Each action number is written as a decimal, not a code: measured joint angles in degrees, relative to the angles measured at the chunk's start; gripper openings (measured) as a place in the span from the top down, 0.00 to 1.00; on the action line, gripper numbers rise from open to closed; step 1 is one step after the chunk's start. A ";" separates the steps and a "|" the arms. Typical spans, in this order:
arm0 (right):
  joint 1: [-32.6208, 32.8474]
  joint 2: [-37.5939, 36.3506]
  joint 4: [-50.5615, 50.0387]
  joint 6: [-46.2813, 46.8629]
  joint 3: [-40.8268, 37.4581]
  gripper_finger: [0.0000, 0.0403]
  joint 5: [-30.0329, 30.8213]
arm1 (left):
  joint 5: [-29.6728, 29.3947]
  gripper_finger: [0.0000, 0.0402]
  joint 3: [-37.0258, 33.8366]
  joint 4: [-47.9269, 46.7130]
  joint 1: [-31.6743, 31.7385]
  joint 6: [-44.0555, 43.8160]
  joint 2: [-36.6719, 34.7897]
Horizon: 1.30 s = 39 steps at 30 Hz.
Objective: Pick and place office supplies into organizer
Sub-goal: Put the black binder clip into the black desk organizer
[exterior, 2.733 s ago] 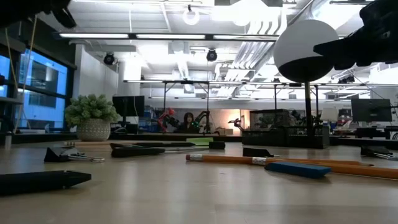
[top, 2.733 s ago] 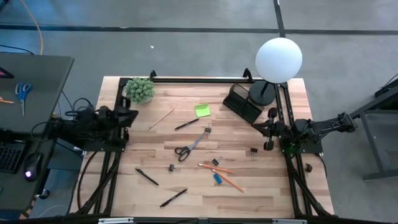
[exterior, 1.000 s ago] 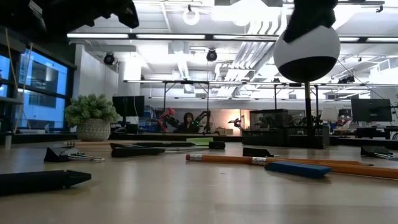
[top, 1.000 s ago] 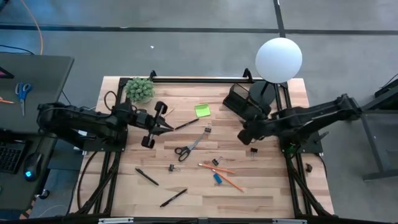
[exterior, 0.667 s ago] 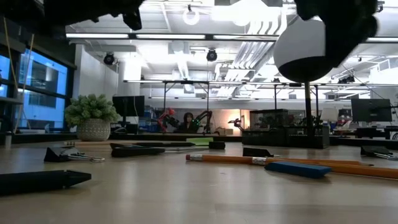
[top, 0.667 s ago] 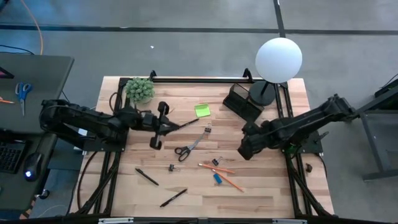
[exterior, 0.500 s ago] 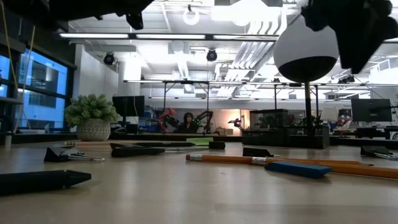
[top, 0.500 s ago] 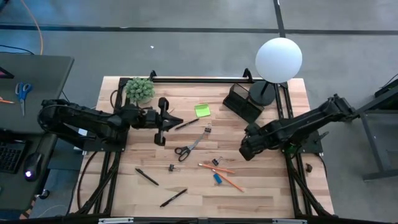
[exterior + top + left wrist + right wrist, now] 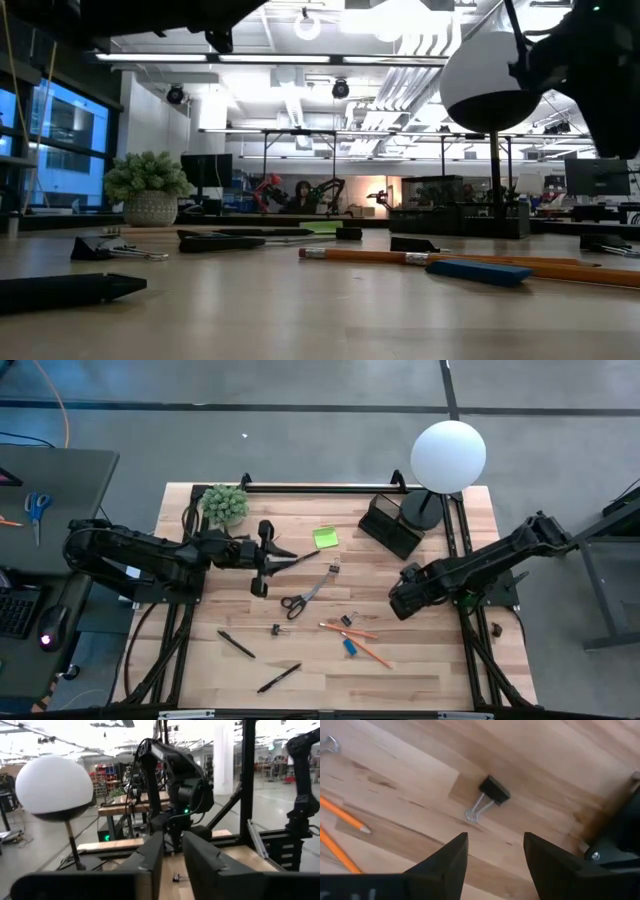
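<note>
My right gripper (image 9: 405, 597) points down, open, just above a black binder clip (image 9: 493, 789) that lies flat on the wood near the table's right side. My left gripper (image 9: 268, 557) hovers level over the table's left half, open by a narrow gap (image 9: 173, 857) with nothing in it, beside a black pen (image 9: 302, 558). The black organizer (image 9: 389, 526) stands at the back right. Black-handled scissors (image 9: 298, 600), a lime-green sticky pad (image 9: 325, 538), orange pencils (image 9: 352, 631), a blue piece (image 9: 350, 646) and more pens (image 9: 237, 644) lie scattered on the table.
A white globe lamp (image 9: 448, 455) stands beside the organizer at the back right, and a potted plant (image 9: 225, 505) at the back left. Black frame rails (image 9: 320, 489) run along the table's far and side edges. Small clips (image 9: 275, 629) lie among the supplies.
My right gripper has come down toward the table and a little toward its near edge, tipping over until it points down above the binder clip. My left gripper has edged toward the table's right, toward the black pen, and turned a little.
</note>
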 joint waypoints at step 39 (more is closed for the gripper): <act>-4.33 0.09 18.92 6.11 -15.52 0.33 3.67 | -0.55 0.53 -0.02 -3.35 0.00 -1.21 0.00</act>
